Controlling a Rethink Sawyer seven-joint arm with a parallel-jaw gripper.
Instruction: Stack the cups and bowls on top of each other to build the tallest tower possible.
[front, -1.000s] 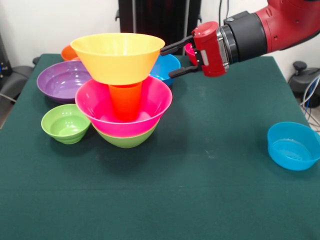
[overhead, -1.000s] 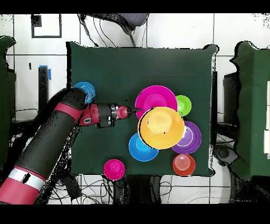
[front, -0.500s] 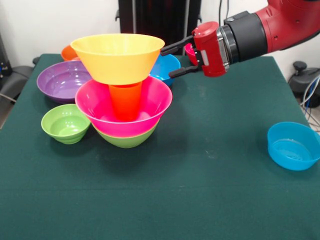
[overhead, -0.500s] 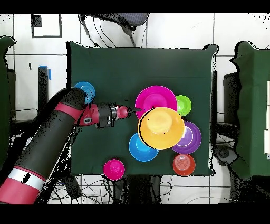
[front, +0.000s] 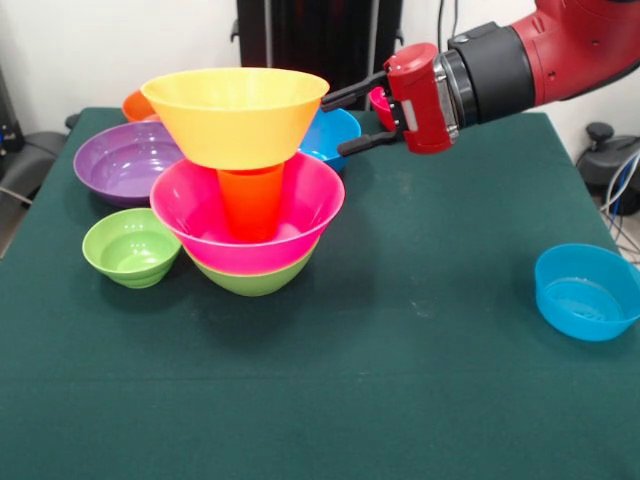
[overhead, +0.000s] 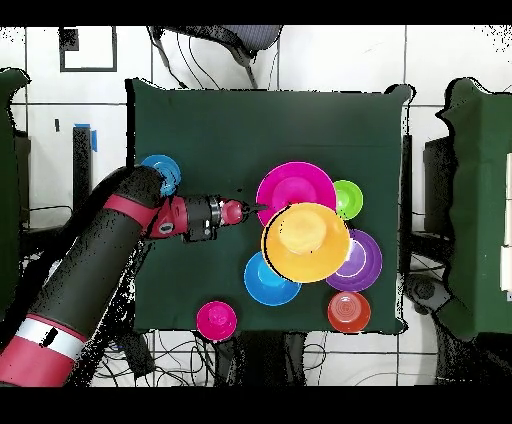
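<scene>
Front view: the tower (front: 245, 180) stands left of centre on the green counter (front: 400, 380). Its lowest piece is a green bowl (front: 255, 278), with a pink bowl (front: 200, 225) nested in it. An orange cup (front: 250, 200) stands upright in the pink bowl and carries a large yellow bowl (front: 235, 112) on its rim. A small green bowl (front: 130, 247) sits just beside the tower and a purple bowl (front: 122, 162) lies behind that. A blue bowl (front: 335, 132) shows behind the tower; another blue bowl (front: 585, 292) sits well apart at the counter's right edge. The gripper (front: 342, 122) is held level beside the large yellow bowl's rim, fingers spread, empty.

Overhead view: the gripper (overhead: 252, 210) points at the tower (overhead: 300, 225), its tips just beside the pink bowl (overhead: 290, 182). A small red bowl (overhead: 349, 311) and a small pink bowl (overhead: 216, 320) lie near the counter's lower edge.
</scene>
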